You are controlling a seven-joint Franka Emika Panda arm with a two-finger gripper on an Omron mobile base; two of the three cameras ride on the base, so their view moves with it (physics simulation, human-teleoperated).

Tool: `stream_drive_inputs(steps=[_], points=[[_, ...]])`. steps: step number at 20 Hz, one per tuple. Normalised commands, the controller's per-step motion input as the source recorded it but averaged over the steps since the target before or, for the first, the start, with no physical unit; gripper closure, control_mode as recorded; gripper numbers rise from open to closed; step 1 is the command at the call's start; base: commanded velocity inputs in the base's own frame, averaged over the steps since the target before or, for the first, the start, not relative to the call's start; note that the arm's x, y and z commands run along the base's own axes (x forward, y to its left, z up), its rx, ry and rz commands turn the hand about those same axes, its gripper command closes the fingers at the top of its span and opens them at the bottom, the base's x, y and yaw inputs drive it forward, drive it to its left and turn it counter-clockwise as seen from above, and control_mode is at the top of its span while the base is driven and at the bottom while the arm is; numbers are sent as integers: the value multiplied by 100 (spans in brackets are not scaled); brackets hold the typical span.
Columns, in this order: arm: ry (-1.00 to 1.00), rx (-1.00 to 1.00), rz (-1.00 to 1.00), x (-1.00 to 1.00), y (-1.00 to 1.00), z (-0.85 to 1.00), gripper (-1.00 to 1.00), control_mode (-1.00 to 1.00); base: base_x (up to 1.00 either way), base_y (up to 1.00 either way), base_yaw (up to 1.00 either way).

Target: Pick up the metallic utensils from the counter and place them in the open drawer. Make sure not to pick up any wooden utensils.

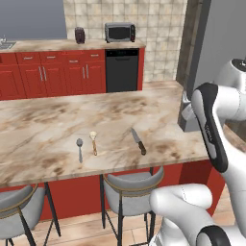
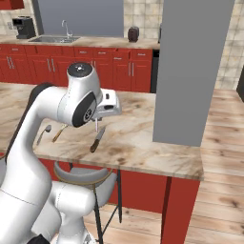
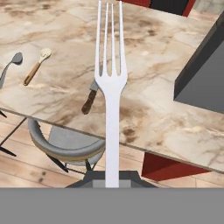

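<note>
- The gripper [image 2: 96, 125] hangs above the counter [image 1: 43, 125], its jaws closed on the handle of a silver fork [image 3: 111, 83].
- In the hand view the fork stands straight up from the jaws, its prongs pointing away from the hand over the marbled top.
- In the right base view the fork shows as a thin pale sliver below the hand, just above the knife.
- The knife [image 1: 139, 141], with silver blade and dark brown handle, lies flat on the counter near its front edge, directly under and just behind the held fork; in the hand view the fork's stem covers part of the blade.
- The grey metal spoon [image 1: 79, 148] lies flat on the counter well to the left of the gripper, near the front edge.
- The wooden spoon [image 1: 93, 142] lies between the grey spoon and the knife, just beside the grey spoon and apart from both.
- A grey-cushioned stool [image 3: 65, 146] stands below the counter edge, under the knife.
</note>
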Motion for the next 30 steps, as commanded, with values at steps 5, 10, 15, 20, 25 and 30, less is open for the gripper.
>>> stream_drive_inputs(steps=[5,10,15,20,25,30], points=[[0,0,0,0,0,0,100,-100,0,0,0],[0,0,0,-1,-4,0,100,-100,0,0,0],[0,0,0,-4,-6,0,100,100,-9,-24,-4],[0,0,0,0,0,0,100,100,-9,-91,-13],[0,0,0,0,0,0,100,100,0,-100,-16],[0,0,0,0,0,0,100,100,19,-100,-10]])
